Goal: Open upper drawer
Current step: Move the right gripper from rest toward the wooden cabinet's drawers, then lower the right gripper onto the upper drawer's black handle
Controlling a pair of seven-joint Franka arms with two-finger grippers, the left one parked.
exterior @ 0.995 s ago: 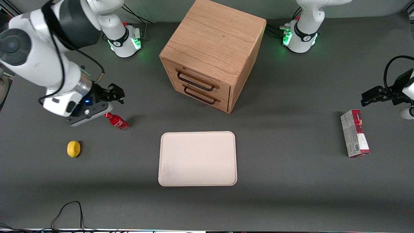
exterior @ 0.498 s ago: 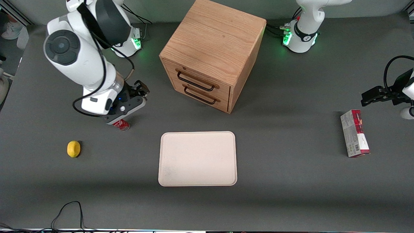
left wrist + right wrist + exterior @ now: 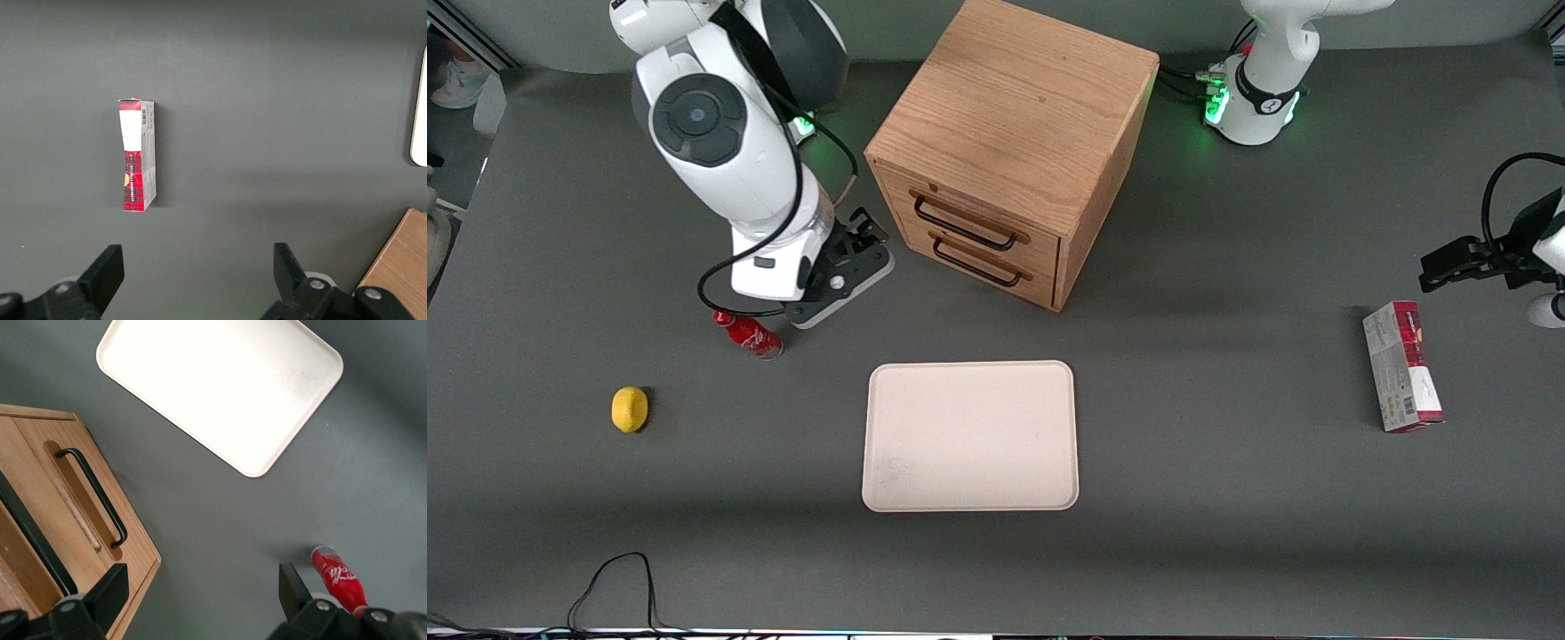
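The oak cabinet (image 3: 1014, 116) stands at the back middle of the table with both drawers shut. The upper drawer (image 3: 960, 206) has a thin black wire handle (image 3: 965, 227); the bottom drawer (image 3: 980, 260) sits under it. My right gripper (image 3: 867, 233) hangs just beside the cabinet's front corner, level with the drawers and toward the working arm's end. It is open and empty and touches nothing. In the right wrist view the gripper (image 3: 202, 593) is over bare table, with the bottom drawer's handle (image 3: 93, 497) and part of the upper drawer's handle (image 3: 33, 537) close by.
A red cola bottle (image 3: 749, 333) lies on the table nearer the front camera than the gripper, and shows in the wrist view (image 3: 337, 577). A lemon (image 3: 630, 409), a cream tray (image 3: 969, 436) and a red-and-white box (image 3: 1402, 364) lie nearer the front camera.
My right arm has swung from above the cola bottle toward the cabinet, bringing the open gripper close to the drawer fronts. The bottle, uncovered again, and the drawers have not moved.
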